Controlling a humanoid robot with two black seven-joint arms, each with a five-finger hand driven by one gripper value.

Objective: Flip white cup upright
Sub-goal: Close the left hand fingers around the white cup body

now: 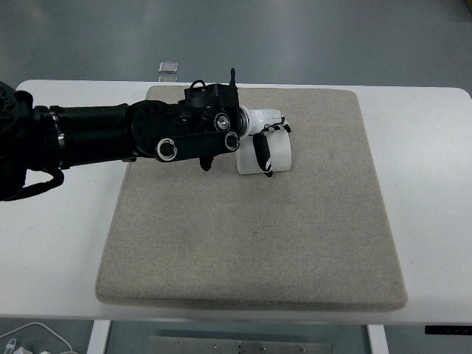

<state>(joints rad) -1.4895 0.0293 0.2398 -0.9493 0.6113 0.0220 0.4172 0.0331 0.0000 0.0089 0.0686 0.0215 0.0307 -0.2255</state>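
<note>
Looking near to far: white cable [33,335] at the table's [431,221] near left corner, then the beige mat [251,243], bare across its near half. Left arm [110,136] comes in from the left edge, reaching over the mat's far part. Left hand [267,140] sits on the white cup [274,156], fingers [261,155] spread open over its body. Cup is on the mat's far-centre area; orientation hard to tell under the hand. Past the table's far edge, a small grey object [169,68] on the floor.
</note>
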